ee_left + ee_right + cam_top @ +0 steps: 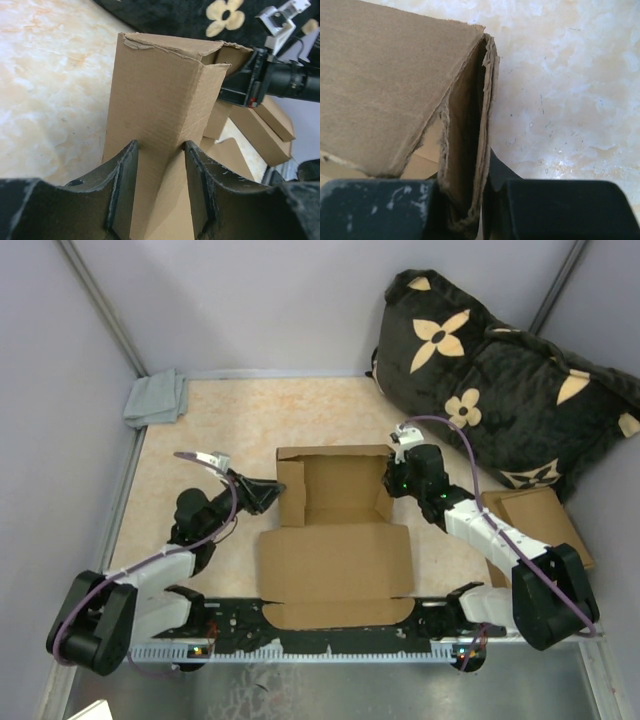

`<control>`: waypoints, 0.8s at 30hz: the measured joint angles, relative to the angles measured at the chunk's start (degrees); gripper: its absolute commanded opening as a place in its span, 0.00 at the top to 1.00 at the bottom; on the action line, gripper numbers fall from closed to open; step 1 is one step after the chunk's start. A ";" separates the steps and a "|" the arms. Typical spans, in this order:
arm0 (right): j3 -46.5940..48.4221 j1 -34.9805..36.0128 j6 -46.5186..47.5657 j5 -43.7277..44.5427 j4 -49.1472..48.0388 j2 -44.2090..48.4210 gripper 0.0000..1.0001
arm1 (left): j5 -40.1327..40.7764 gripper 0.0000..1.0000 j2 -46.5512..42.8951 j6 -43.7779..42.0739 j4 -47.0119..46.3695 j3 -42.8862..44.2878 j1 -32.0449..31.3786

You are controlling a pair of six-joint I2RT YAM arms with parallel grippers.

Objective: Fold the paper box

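The paper box (335, 530) lies mid-table, its far half raised into a shallow tray and its lid flap flat towards me. My left gripper (268, 495) is at the tray's left wall. In the left wrist view that upright wall (160, 90) stands just beyond the open gripper (160, 150), with cardboard showing between the spread fingers (125, 175). My right gripper (393, 478) is at the tray's right wall. In the right wrist view the gripper (467, 192) is shut on the doubled-over side wall (465, 125).
A black pillow with tan flowers (500, 380) fills the back right. Flat brown cardboard sheets (540, 520) lie at the right edge, by the right arm. A grey cloth (155, 398) sits in the back left corner. Grey walls enclose the table.
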State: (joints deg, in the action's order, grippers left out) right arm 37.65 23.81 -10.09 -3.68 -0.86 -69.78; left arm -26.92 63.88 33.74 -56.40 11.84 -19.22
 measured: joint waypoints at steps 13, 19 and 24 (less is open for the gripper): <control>-0.15 0.02 -0.46 -0.92 1.11 2.43 0.91 | 24.11 0.55 -2.25 -9.57 29.70 12.94 -9.77; -0.15 0.20 -0.44 -1.11 1.77 2.67 0.92 | 31.45 0.60 0.20 -10.64 36.83 16.39 -12.83; -0.11 1.11 -1.31 0.09 2.25 2.67 0.92 | 39.58 0.63 2.19 -11.02 44.78 21.64 -17.05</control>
State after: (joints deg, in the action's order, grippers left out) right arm 37.54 24.93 -11.40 -3.60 1.39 -67.11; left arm 12.67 66.06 22.72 -11.62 33.47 -36.27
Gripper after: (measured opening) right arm 0.090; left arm 0.403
